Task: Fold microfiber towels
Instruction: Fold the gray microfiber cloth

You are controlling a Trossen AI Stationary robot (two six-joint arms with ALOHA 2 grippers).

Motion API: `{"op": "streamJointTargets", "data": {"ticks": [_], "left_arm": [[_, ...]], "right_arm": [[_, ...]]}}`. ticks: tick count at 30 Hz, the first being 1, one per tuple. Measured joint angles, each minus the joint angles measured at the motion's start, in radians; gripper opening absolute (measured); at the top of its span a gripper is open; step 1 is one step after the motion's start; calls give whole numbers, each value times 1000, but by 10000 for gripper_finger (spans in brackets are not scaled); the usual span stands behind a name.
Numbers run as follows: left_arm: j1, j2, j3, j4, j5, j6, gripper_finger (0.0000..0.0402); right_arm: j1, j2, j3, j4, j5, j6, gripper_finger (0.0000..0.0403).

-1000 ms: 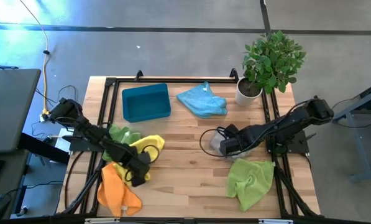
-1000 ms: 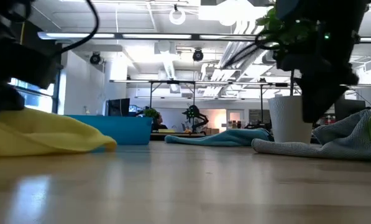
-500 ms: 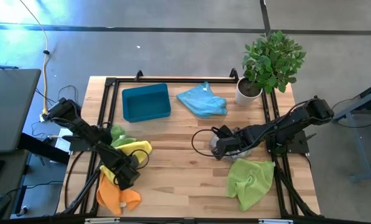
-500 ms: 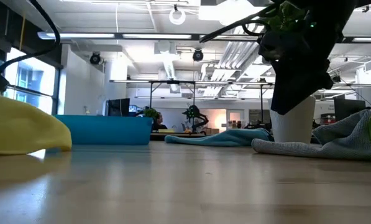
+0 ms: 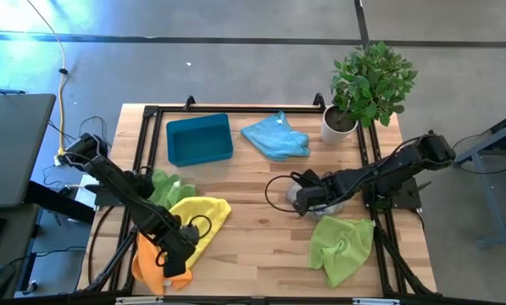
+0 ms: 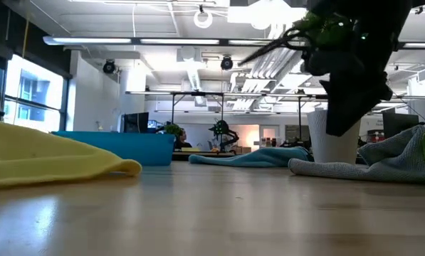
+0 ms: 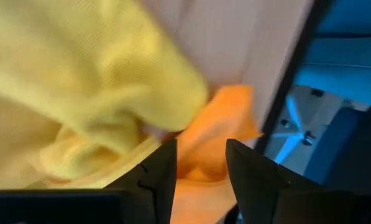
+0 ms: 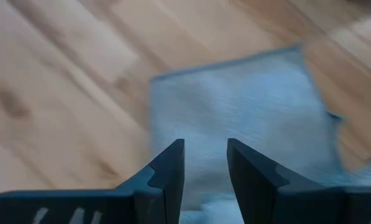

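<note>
Spread wider than half a second ago, the yellow towel [image 5: 197, 222] now lies flatter at about 8 o'clock on the table [image 5: 261, 254], its long axis running from 1 o'clock to 7 o'clock with one corner pointing toward 3 o'clock; the left gripper [image 5: 175, 257] has slid to the towel's 7 o'clock edge. Its two fingers [image 7: 253, 180] stand apart with nothing clamped between them, poised over the orange towel [image 5: 151, 258], which is bunched at the table's 7 o'clock corner and partly under the yellow one. A lime green towel [image 5: 161, 186] pokes out just beyond, at 9 o'clock.

Right of centre, at 3 o'clock, the right gripper [image 5: 299, 196] has edged slightly back toward the grey towel [image 5: 320, 193] and hangs over it, fingers parted and holding nothing; the cloth's straight hem shows in the wrist view [image 8: 235, 143].

Another lime green towel [image 5: 341, 246] lies crumpled at 5 o'clock, a light blue towel [image 5: 275, 135] at 12 o'clock, between a teal tray [image 5: 199, 140] and a potted plant [image 5: 367, 85].
</note>
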Motion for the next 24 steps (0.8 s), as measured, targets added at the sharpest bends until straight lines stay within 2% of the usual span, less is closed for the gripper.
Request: {"op": "streamJointTargets", "data": {"ticks": [5,12,20,24], "left_arm": [[2,-1,53,0,-62,22,129],[2,-1,63,-1,-76,21,129],[2,-1,63,-1,-98,19,129],[2,-1,63,-1,-99,19,129]], "right_arm": [[-19,0,0,-90,-29,0,136],[-34,0,0,-98,-231,0,179],[-32,0,0,-129,-253,0,183],[-32,0,-2,-125,-313,0,179]]}}
